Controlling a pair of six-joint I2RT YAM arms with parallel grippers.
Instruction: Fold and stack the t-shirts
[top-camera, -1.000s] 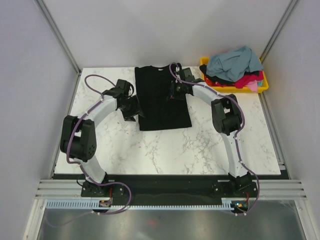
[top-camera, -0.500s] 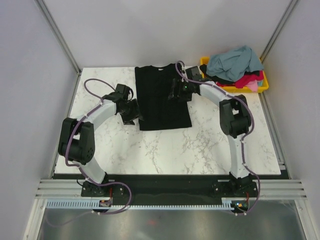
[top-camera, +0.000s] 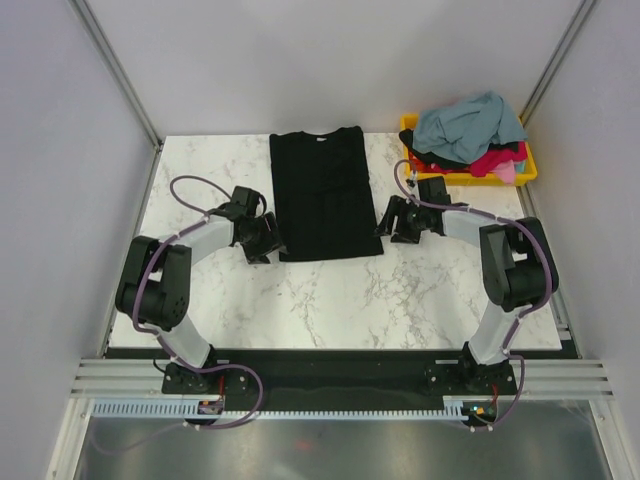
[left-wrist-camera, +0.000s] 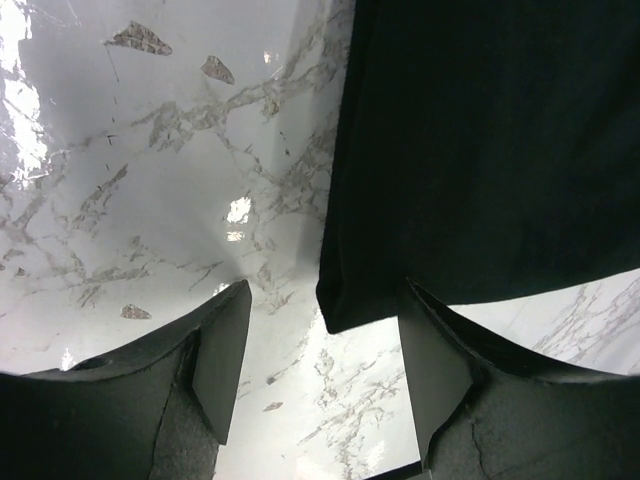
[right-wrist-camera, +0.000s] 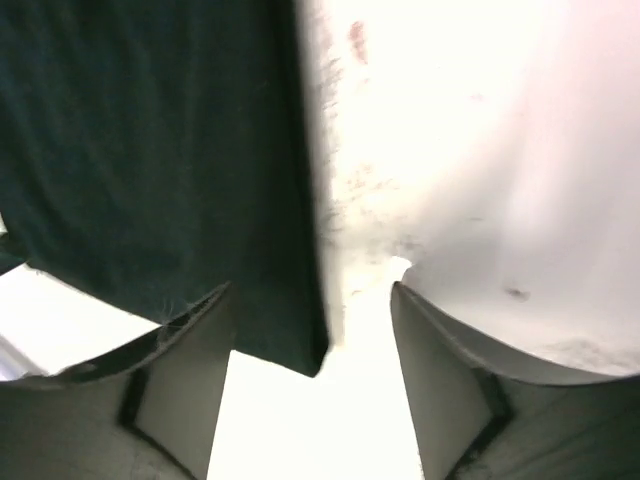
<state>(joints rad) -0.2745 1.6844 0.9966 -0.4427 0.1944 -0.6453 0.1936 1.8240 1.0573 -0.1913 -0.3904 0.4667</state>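
**A:** Start with the left pincer. What is it doing?

**B:** It's released, jaws spread and gripping nothing. The near-left corner of the black shirt lies flat on the table, just ahead of the gap and a little toward the right-hand finger.

**A:** And the right pincer?

**B:** Also released. The shirt's right edge runs straight down into its gap, and the near-right corner sits between the jaws.

**A:** How does the shirt lie overall?

**B:** It's a narrow strip, sleeves tucked in. Its long axis runs away from the arms, with the collar at the far end and the hem at the near end. Each arm flanks its own near corner, so neither is clearly closer. I'd judge the next move depends on that: both corners taken together and the hem carried away toward the collar.

**A:** What does the overhead view add?

**B:** It shows the full length of the strip. It also shows the other shirts heaped in the yellow bin at the far right, well apart from this one. It can't settle whether the fingers touch the cloth. The left wrist view shows that corner sharply. The right wrist view is washed out on the table side.
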